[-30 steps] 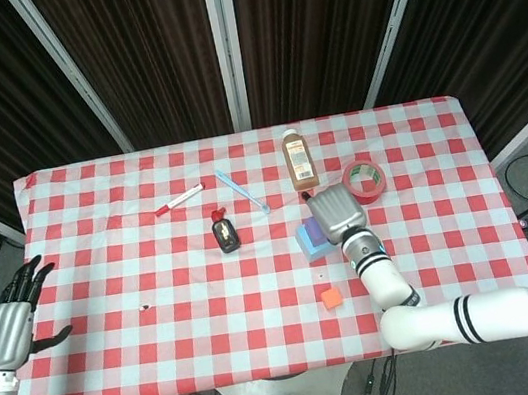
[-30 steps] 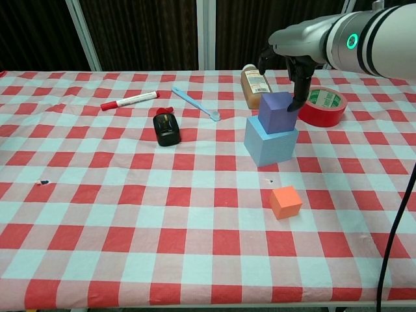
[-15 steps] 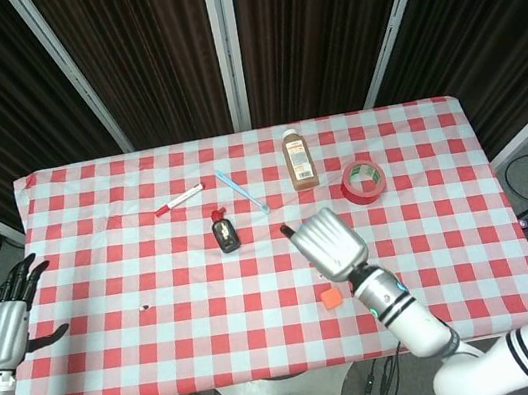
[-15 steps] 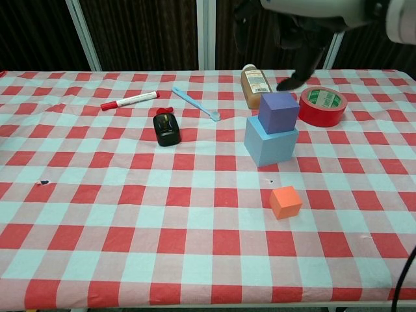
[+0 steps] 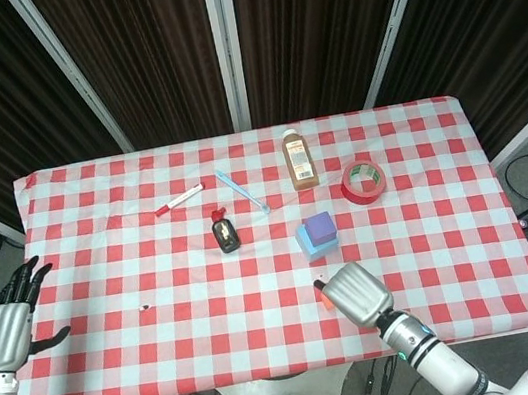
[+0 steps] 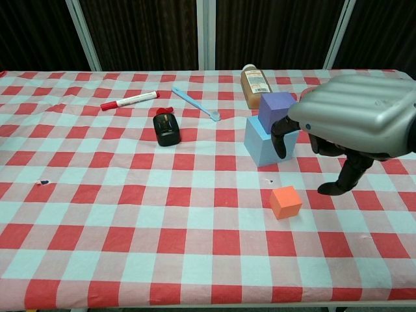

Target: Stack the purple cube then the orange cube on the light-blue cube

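Note:
The purple cube [image 6: 278, 106] sits on top of the light-blue cube [image 6: 263, 144] right of the table's middle, and nothing touches either; the stack also shows from above with the purple cube [image 5: 321, 226] on the light-blue cube [image 5: 306, 242]. The orange cube [image 6: 286, 202] lies on the cloth in front of the stack. My right hand [image 6: 354, 120] hovers above and slightly right of the orange cube, fingers apart and hanging down, holding nothing. In the head view the right hand [image 5: 355, 296] hides most of that cube. My left hand [image 5: 5, 332] is open off the table's left edge.
A brown bottle [image 6: 255, 85] lies just behind the stack. A red tape roll [image 5: 364, 181] lies to the stack's right. A black object [image 6: 168, 129], a blue spoon [image 6: 195, 104] and a red marker [image 6: 130, 100] lie to the left. The table's front edge is some way in front of the orange cube.
My right hand has let go of the purple cube and swung toward the front of the table, over the orange cube. The stack stays put. The left hand barely moved.

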Controlling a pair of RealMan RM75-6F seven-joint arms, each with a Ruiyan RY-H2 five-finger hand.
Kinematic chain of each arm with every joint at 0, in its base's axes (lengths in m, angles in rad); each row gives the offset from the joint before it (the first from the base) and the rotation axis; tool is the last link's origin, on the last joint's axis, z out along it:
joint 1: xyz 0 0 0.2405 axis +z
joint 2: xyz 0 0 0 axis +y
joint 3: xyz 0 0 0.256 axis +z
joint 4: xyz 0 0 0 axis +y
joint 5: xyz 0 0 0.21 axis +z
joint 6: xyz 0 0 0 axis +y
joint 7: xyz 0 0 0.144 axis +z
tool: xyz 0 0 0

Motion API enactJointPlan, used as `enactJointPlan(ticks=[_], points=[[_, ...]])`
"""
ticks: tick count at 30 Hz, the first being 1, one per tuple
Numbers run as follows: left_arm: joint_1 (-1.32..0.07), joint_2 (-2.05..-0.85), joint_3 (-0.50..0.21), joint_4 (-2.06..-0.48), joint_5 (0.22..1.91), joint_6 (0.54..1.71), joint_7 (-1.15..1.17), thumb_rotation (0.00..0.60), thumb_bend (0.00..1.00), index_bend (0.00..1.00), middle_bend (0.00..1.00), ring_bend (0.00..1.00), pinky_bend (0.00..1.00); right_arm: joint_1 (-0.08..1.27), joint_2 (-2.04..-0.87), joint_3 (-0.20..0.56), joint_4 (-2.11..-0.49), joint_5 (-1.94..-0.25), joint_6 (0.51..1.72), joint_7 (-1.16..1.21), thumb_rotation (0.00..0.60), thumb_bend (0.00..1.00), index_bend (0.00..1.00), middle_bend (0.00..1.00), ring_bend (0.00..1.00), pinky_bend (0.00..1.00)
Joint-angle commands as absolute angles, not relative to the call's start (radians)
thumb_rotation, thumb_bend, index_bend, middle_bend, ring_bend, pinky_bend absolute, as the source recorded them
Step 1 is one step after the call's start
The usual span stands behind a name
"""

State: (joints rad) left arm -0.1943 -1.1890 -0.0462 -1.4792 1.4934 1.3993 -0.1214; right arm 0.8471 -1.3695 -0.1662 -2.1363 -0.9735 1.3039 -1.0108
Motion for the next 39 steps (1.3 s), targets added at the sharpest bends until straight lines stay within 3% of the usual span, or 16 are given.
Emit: enactJointPlan(ticks=[1, 19, 39], points=[[-0.194, -1.191, -0.044, -1.474, 1.493, 1.397, -0.123, 0.600, 0.16, 0.15, 0.12, 0.06, 0.21, 0.828, -1.386, -0.161, -2.099, -0.956, 1.291, -0.990, 0.600, 0.07, 0.39, 1.00, 1.00, 0.99], [-0.184, -1.212, -0.045, -1.401, 1.479, 1.399, -0.105, 0.600, 0.16, 0.15, 0.12, 0.06, 0.21, 0.815, -1.474, -0.096, -1.942, -0.850, 1.182, -0.962, 0.600, 0.07, 0.39, 1.00, 1.00, 0.99], [-0.180, -1.223, -0.045, -1.372, 1.473, 1.391, -0.142, 0.600, 0.16, 0.15, 0.12, 0.06, 0.21, 0.836, -1.563, -0.048, -1.859, -0.733, 1.151, -1.007, 0.600, 0.08, 0.39, 1.00, 1.00, 0.99]])
